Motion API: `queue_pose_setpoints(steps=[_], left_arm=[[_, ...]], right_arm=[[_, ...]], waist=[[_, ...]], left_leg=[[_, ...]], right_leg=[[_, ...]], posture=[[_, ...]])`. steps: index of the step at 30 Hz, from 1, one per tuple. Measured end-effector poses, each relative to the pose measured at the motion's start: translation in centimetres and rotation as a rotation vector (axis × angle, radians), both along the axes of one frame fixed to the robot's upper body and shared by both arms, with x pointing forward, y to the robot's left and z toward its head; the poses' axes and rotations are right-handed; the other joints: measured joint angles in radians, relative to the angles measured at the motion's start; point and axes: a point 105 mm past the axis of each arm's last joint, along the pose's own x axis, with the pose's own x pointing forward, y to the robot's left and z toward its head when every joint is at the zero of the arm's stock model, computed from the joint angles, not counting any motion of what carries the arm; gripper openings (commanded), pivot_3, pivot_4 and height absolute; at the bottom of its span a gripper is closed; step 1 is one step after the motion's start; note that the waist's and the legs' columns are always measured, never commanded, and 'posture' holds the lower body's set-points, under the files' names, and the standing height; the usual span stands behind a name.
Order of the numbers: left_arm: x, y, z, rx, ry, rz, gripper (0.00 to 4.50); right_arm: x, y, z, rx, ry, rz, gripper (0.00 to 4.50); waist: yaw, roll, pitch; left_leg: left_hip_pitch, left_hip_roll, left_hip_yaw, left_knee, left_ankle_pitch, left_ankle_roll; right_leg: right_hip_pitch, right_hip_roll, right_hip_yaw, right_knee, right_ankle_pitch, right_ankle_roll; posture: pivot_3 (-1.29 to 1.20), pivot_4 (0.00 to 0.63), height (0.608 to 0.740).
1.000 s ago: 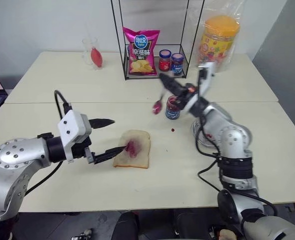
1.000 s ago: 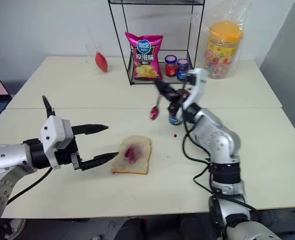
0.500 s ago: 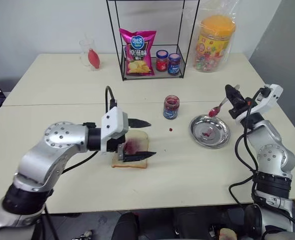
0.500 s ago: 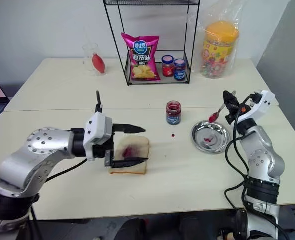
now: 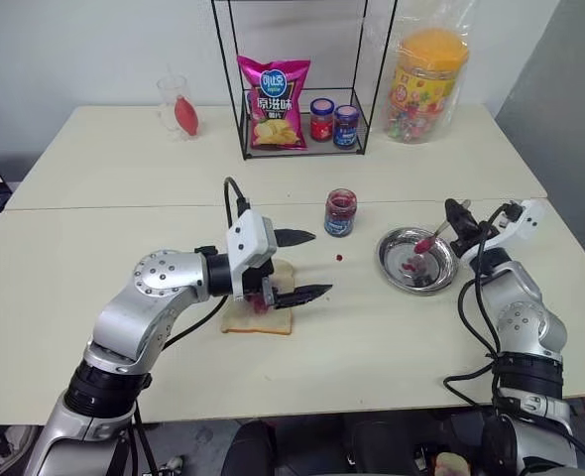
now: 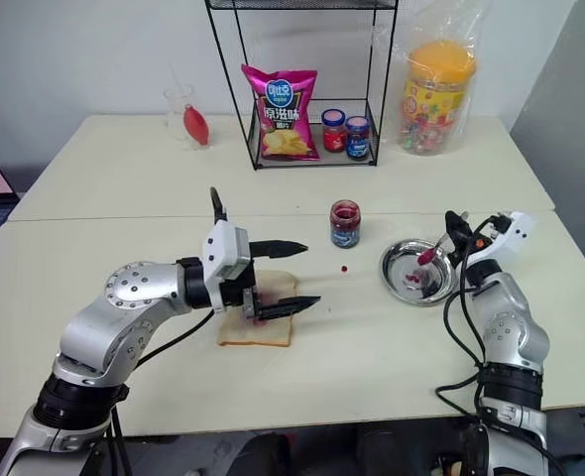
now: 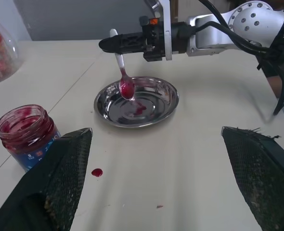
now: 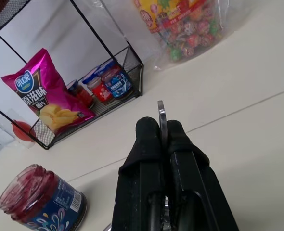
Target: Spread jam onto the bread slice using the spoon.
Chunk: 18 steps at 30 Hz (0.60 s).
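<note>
Both grippers show: your right gripper [image 5: 457, 220] pinches the spoon [image 7: 123, 76] over the steel dish [image 5: 397, 270]. Your left gripper [image 5: 305, 264] gapes empty over the bread slice [image 5: 249, 319].

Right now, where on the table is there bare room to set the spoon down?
Bare patches: the near edge in front of the bread slice and metal dish, and the strip between jam jar and wire rack. Crowded: around the bread, under the open left gripper. The right gripper holds the spoon over the dish.
</note>
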Motion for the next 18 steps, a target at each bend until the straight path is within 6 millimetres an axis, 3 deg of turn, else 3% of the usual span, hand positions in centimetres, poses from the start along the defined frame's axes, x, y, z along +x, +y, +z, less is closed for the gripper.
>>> queue_pose_setpoints(steps=[3,4,18], left_arm=[[0.0,-0.1,-0.2,0.011,0.001,-0.003,4.50],[0.0,-0.1,-0.2,0.012,0.002,-0.004,4.50],[0.0,-0.2,-0.5,0.031,0.007,-0.019,4.50]], right_arm=[[-0.2,-0.2,-0.7,0.006,0.012,-0.001,0.00],[-0.3,-0.3,-1.1,0.008,0.022,-0.004,0.49],[-1.0,-1.7,-3.1,0.016,0.067,-0.056,3.31]], waist=[[0.000,0.000,0.000],[0.000,0.000,0.000],[0.000,0.000,0.000]], left_leg=[[0.000,0.000,0.000,0.000,0.000,0.000],[0.000,0.000,0.000,0.000,0.000,0.000],[0.000,0.000,0.000,0.000,0.000,0.000]], right_leg=[[0.000,0.000,0.000,0.000,0.000,0.000],[0.000,0.000,0.000,0.000,0.000,0.000],[0.000,0.000,0.000,0.000,0.000,0.000]], posture=[[0.00,0.150,0.740],[0.00,0.150,0.740],[0.00,0.150,0.740]])
